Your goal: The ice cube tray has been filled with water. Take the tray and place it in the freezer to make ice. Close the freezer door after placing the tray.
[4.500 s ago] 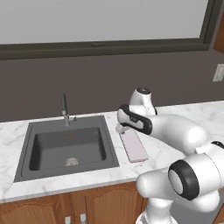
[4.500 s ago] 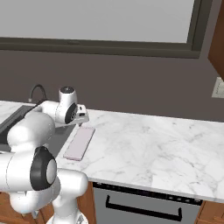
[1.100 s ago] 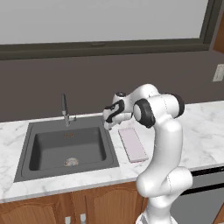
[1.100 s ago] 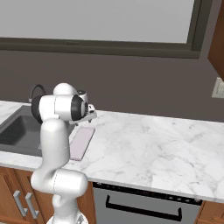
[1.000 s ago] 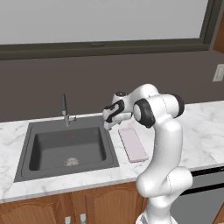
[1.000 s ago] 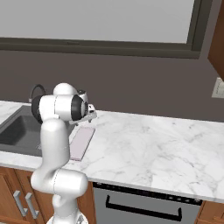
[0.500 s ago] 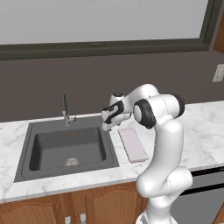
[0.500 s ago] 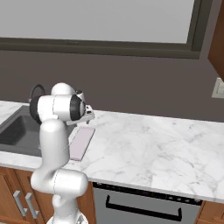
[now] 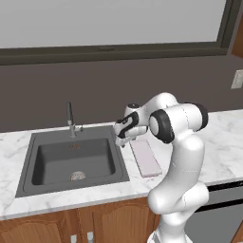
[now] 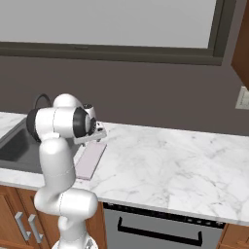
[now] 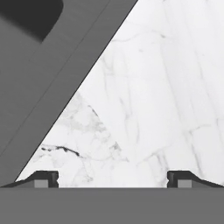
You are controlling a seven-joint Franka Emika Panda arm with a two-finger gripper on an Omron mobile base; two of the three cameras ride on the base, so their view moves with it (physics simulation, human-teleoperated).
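The ice cube tray [image 9: 145, 157] is a thin pale pinkish slab lying flat on the marble counter just right of the sink; it also shows past my arm in the right base view [image 10: 90, 160]. My gripper [image 9: 121, 141] hangs low over the counter beside the tray's far end, close to the sink's right rim [image 10: 98, 138]. In the hand view the gripper [image 11: 113, 179] is open, its two tips wide apart over bare marble with nothing between them. The freezer and the freezer door are out of view.
The dark grey sink [image 9: 95, 159] with its faucet [image 9: 70, 118] lies left of the tray, and its rim [image 11: 48, 74] crosses the hand view's upper left. Marble counter [image 10: 175, 160] stretches to the right above a dishwasher front [image 10: 160, 228]. A dark wall and window stand behind.
My arm has risen from a low folded pose to an upright one. In the last second the hand has crept slightly toward the tray. The tray has not moved.
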